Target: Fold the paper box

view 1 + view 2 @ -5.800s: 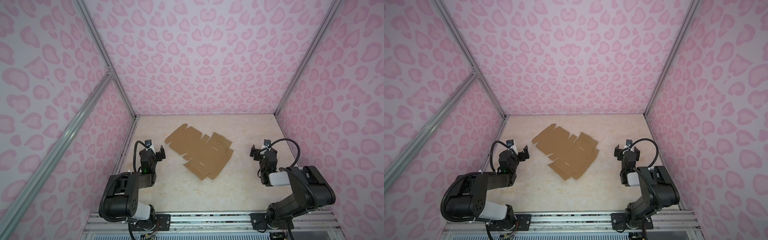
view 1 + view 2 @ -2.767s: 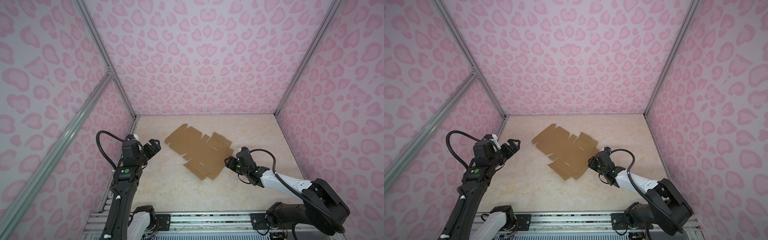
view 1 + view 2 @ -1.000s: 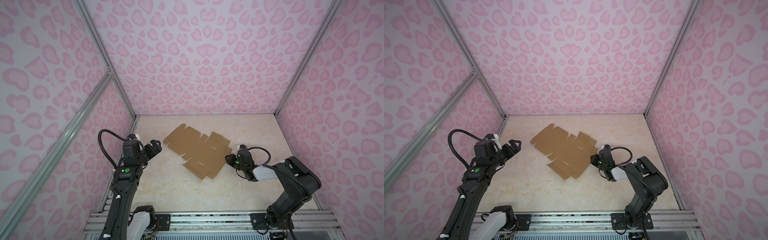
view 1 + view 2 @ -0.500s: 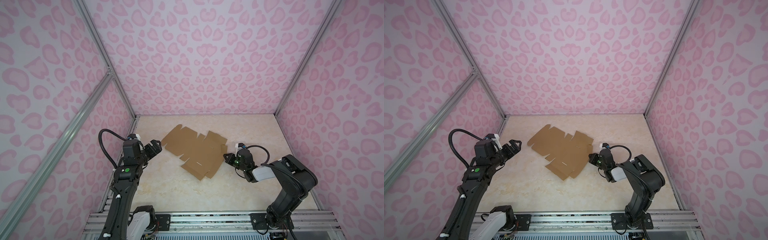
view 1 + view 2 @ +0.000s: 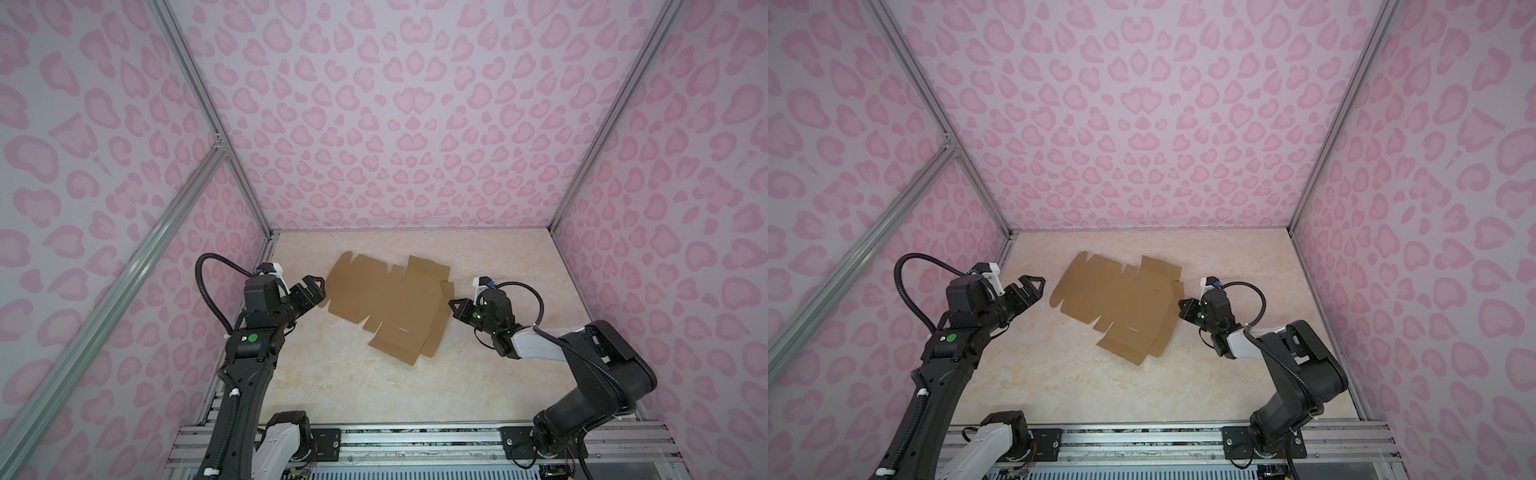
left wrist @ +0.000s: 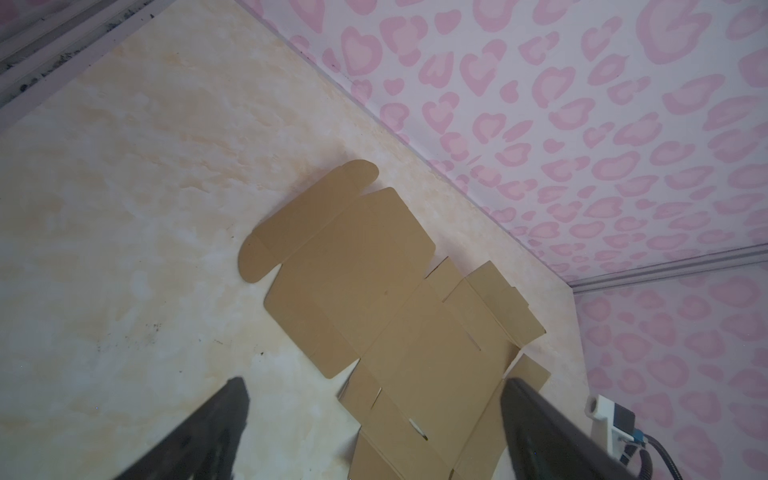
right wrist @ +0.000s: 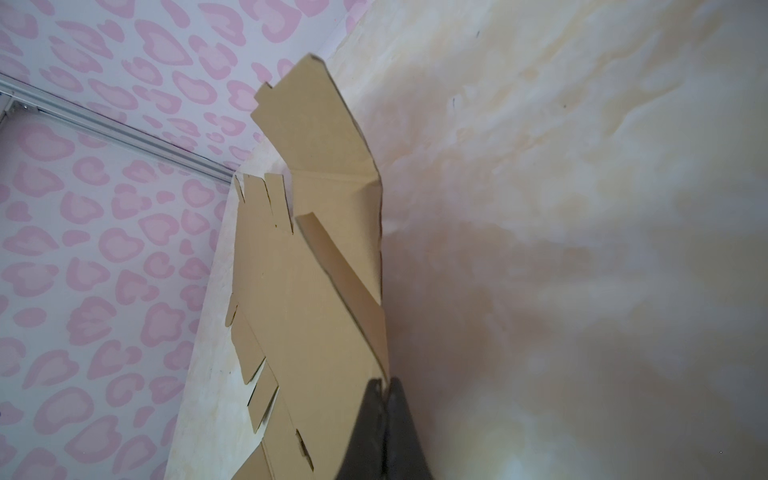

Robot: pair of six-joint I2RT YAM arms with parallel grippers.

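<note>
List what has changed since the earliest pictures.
The right gripper reached out to the right edge of the box and shut on it; the box turned and slid leftward. The left gripper rose and advanced to the box's left end. Unchanged: left gripper open, box unfolded.

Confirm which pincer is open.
The left pincer: jaws spread wide beside the paper box. The right pincer is shut on the box's edge.

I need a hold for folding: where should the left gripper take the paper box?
The rounded end flap of the paper box, approached low from where the left gripper sits. That edge lies nearest its open jaws; the sheet lies flat, so one finger probably must slide underneath.
</note>
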